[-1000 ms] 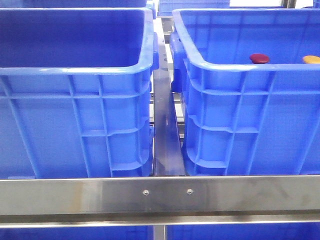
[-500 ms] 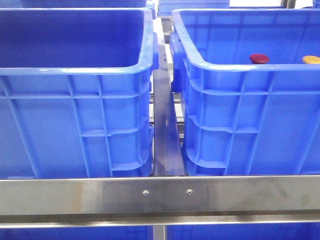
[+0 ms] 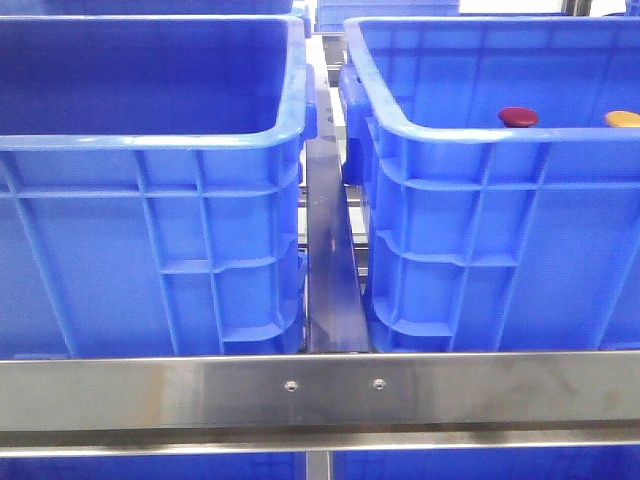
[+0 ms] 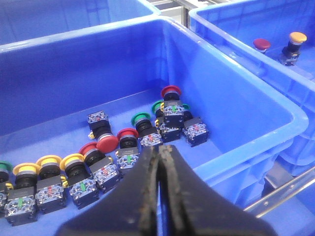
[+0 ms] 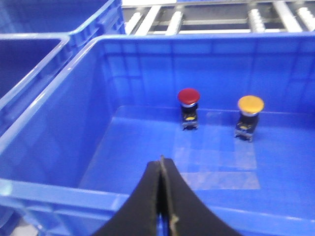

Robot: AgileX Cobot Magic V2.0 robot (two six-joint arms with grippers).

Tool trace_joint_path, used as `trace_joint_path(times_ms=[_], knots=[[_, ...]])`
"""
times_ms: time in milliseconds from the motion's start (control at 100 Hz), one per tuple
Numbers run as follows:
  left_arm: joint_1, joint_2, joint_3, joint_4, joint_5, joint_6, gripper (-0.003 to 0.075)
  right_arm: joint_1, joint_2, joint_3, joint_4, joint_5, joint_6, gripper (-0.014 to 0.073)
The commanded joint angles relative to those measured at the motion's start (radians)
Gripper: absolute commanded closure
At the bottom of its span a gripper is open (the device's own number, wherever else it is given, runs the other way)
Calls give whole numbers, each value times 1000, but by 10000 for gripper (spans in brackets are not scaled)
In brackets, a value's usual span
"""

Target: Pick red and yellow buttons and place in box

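Right crate (image 3: 480, 230): the box at 3 o'clock in the front view, deep blue plastic with ribbed walls and a thick rim; it holds the red and yellow buttons.
Left crate (image 3: 150, 240): its twin at 9 o'clock, across the steel rail (image 3: 330, 270); its floor holds a loose pile of push-button switches (image 4: 113, 157) with red, yellow and green caps.
Steel crossbar (image 3: 320, 390): runs along the 6 o'clock edge of the front view, in front of both crates.
Left gripper (image 4: 160, 162): black fingers pressed together with nothing between them, above the pile in the left crate.
Right gripper (image 5: 161, 169): fingers likewise closed and empty, over the near wall of the right crate.
Red button (image 5: 188, 97): upright on its switch body on the crate floor, toward the far wall.
Yellow button (image 5: 250, 104): also upright, just beside the red one at its 3 o'clock, not touching.
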Motion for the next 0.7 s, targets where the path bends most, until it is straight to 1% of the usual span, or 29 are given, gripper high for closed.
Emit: trace_joint_path(times_ms=[0,180,580,660,690], knots=[[2,4,-29,-11,-61,-5,740,1,1,-28,13,-9,-12,658],[2,4,-29,-11,-61,-5,740,1,1,-28,13,26,-12,658],[2,2,-29,-11,-61,-5,740,1,1,-28,13,30,-12,658],[18,-21,-24,-11,-64,-8,740,1,1,-28,13,30,-12,658],[32,-29,-19,-7,-88,-28,740,1,1,-28,13,30,-12,658]])
